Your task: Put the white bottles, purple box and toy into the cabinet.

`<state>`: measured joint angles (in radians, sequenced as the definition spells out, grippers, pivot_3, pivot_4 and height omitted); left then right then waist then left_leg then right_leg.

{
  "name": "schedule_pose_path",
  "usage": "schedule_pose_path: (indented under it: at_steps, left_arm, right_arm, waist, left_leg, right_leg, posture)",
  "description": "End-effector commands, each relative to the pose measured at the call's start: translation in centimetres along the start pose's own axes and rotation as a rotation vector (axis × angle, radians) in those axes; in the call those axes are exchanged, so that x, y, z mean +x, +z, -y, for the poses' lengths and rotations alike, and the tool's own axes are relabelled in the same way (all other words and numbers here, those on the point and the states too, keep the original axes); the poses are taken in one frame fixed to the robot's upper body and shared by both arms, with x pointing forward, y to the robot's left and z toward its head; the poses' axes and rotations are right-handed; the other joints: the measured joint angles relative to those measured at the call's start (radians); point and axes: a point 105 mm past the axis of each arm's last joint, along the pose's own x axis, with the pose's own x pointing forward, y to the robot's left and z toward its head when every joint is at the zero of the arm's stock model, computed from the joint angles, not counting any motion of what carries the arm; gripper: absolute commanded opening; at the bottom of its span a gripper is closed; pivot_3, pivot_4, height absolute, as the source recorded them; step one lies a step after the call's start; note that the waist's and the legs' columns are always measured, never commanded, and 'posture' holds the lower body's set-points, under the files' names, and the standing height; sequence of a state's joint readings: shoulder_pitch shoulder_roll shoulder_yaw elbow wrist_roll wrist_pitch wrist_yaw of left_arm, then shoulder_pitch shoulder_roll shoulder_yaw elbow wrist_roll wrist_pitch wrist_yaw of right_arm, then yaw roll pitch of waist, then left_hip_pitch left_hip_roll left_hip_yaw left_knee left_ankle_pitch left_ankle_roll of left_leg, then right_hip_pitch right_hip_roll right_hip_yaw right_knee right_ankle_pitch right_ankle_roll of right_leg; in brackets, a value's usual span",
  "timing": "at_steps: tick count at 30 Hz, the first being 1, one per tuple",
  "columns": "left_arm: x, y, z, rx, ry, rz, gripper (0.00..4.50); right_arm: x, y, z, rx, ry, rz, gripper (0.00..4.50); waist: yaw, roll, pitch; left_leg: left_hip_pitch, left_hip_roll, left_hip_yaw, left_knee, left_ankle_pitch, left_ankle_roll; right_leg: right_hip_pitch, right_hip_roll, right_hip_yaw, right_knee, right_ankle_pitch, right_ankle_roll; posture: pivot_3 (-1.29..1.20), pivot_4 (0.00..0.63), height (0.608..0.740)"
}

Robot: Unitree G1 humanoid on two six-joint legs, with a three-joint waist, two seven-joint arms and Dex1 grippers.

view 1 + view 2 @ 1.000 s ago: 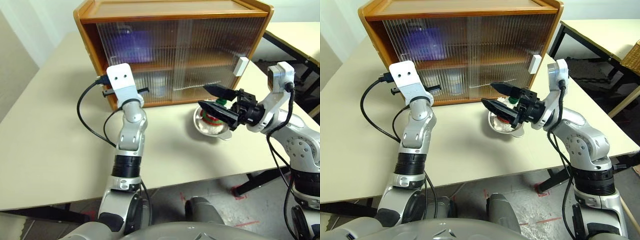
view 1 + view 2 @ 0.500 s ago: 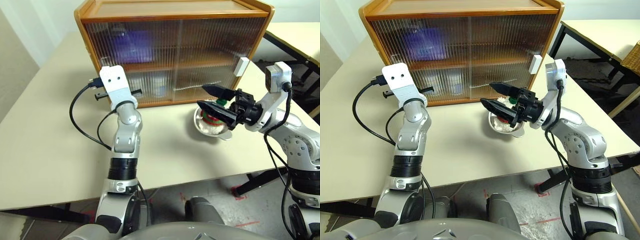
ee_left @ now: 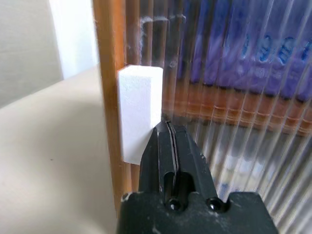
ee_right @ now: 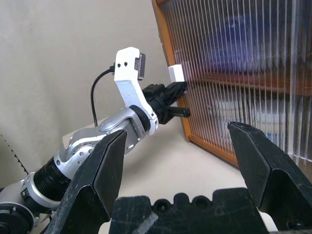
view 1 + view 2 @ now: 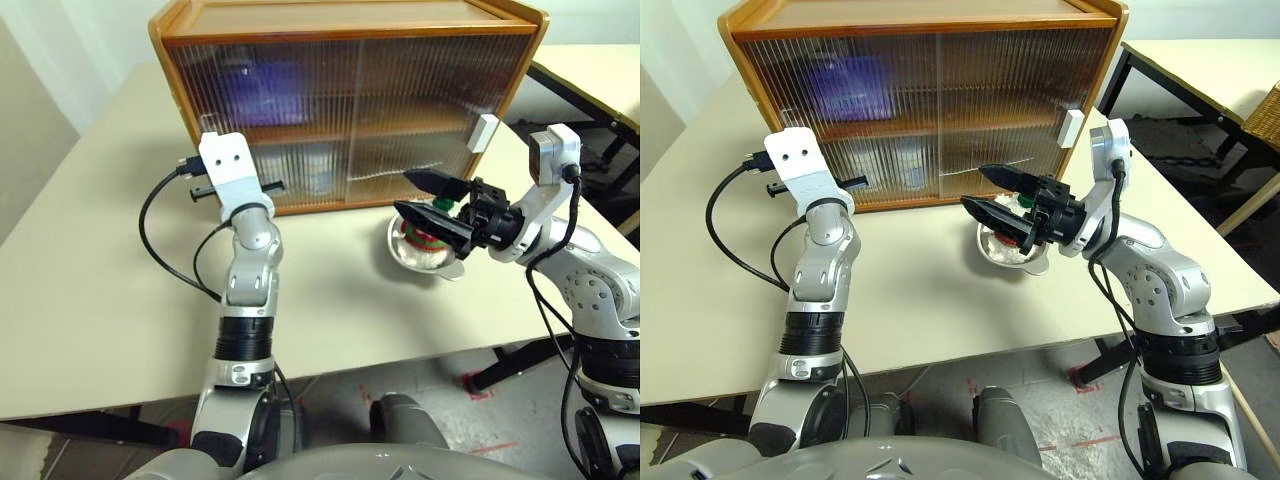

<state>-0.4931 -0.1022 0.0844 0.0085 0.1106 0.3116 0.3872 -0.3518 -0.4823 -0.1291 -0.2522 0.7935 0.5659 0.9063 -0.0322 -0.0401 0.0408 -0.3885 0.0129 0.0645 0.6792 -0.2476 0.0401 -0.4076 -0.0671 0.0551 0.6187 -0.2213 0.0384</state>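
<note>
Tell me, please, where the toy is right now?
The toy sits in a metal bowl on the table, right of centre, before the cabinet, beneath the open right gripper.

Bright, even light; soft shadows; sharp focus.

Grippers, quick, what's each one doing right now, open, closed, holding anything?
Left gripper: closed, empty, its tip at the cabinet's white handle.
Right gripper: open, empty, above the metal bowl.

Left end effector (image 3: 168,127) pinched closed, arm extended forward; right end effector (image 5: 428,196) spread wide, angled leftward.
</note>
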Motion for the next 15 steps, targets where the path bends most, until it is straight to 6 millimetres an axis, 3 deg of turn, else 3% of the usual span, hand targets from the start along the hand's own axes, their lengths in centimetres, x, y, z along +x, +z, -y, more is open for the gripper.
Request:
schedule_pose_path:
  at_steps: [1, 6, 8, 11, 13, 15]
  left_arm:
    - [-0.9, 0.7, 2.4, -0.063, -0.155, 0.011, 0.03]
    - [-1.9, 2.5, 4.8, -0.119, -0.360, 0.078, 0.03]
    - [-3.0, 3.1, 6.6, -0.169, -0.529, 0.085, 0.03]
    - [-5.5, 4.1, 8.9, -0.346, -0.884, 0.069, 0.60]
    - [-6.4, 4.5, 8.6, -0.392, -1.098, 0.077, 1.31]
    - [-6.6, 4.7, 7.9, -0.404, -1.198, 0.078, 2.11]
  right_arm:
    - [0.2, 0.2, 0.0, -0.019, 0.008, 0.008, 4.50]
    - [0.2, 0.2, 0.0, -0.018, 0.005, 0.008, 4.50]
    - [0.2, 0.2, 0.1, -0.020, 0.001, 0.010, 4.50]
    - [0.1, 0.3, 0.2, -0.026, -0.011, 0.015, 4.50]
    - [-0.1, 0.3, 0.3, -0.029, -0.025, 0.018, 4.50]
    - [-0.2, 0.2, 0.5, -0.031, -0.038, 0.020, 4.50]
  waist:
    - [0.001, 0.000, 0.000]
    - [-0.001, 0.000, 0.000]
    - [-0.002, 0.000, 0.000]
    - [-0.003, 0.000, 0.000]
    - [-0.006, 0.000, 0.000]
    - [-0.013, 0.001, -0.001]
  left_leg:
    - [0.000, 0.000, 0.000, 0.000, 0.000, 0.000]
    - [0.000, 0.000, 0.000, 0.000, 0.000, 0.000]
    - [0.000, 0.000, 0.000, 0.000, 0.000, 0.000]
    - [0.000, 0.000, 0.000, 0.000, 0.000, 0.000]
    - [0.000, 0.000, 0.001, 0.000, 0.000, 0.000]
    - [0.000, 0.000, 0.002, 0.000, 0.000, 0.000]
  right_leg:
    - [0.000, 0.000, 0.000, 0.000, 0.000, 0.000]
    - [0.000, 0.000, 0.000, 0.000, -0.001, -0.001]
    - [0.000, 0.000, 0.000, 0.000, -0.001, -0.001]
    - [0.000, 0.000, 0.000, 0.000, -0.001, -0.002]
    - [-0.001, 0.000, 0.000, 0.000, -0.003, -0.004]
    - [-0.001, 0.002, 0.000, 0.000, -0.007, -0.012]
  posture:
    - [0.01, 0.000, 0.740]
    - [0.00, 0.000, 0.740]
    - [0.00, 0.000, 0.740]
    - [-0.01, 0.000, 0.740]
    - [-0.01, 0.000, 0.740]
    - [-0.01, 0.000, 0.740]
